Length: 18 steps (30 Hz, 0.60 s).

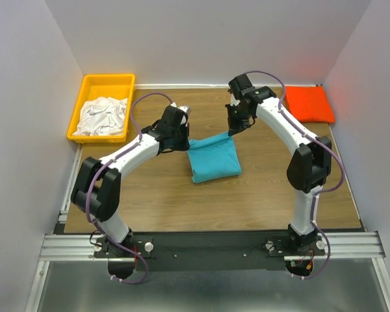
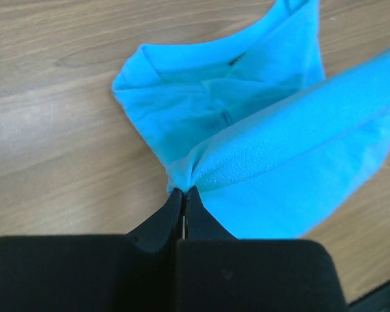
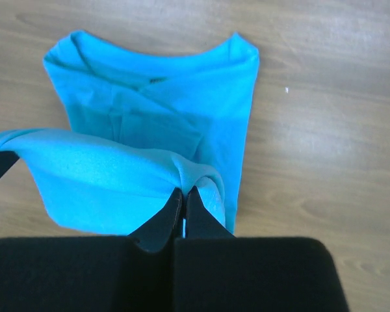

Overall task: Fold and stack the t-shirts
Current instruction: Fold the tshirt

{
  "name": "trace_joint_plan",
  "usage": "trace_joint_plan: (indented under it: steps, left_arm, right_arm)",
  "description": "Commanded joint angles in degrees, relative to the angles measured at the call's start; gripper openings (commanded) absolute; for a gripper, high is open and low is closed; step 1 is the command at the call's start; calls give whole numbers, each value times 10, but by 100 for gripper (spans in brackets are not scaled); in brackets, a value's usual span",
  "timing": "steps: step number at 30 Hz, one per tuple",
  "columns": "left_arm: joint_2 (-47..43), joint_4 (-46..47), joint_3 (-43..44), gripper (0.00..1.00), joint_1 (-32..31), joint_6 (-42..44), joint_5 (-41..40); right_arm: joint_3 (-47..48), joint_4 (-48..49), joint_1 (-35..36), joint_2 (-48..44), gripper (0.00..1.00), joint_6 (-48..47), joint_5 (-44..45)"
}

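Two fingertip pinches, left gripper [image 2: 184,192] and right gripper [image 3: 184,192], raise the half-folded turquoise-blue cloth t-shirt [image 1: 213,160] mid-table; orange-red cloth t-shirt [image 1: 307,104] lies folded far right, crumpled white cloth t-shirts [image 1: 103,116] wait in yellow plastic bin [image 1: 107,79].

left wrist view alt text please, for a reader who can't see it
The left gripper, shut, pinches a bunched edge of a turquoise t-shirt, holding it above the rest. The rest lies on a wooden table, neck opening toward the top.
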Motion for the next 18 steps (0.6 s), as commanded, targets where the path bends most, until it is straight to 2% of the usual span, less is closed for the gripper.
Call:
trace_joint_plan:
  steps: [1,9,15,18]
  left_arm:
    - [50,69,-2,0,25,26,0]
    - [144,144,22,0,43,36,-15]
    - [161,175,24,0,43,52,-15]
    - [139,183,18,0,43,54,-15]
  right_arm:
    - [-17,80,-16,35,1,-13,-4]
    - [-116,205,-39,76,1,10,-2]
    - [-169,258,-43,59,4,43,26]
    - [-181,265,-43,35,4,53,45]
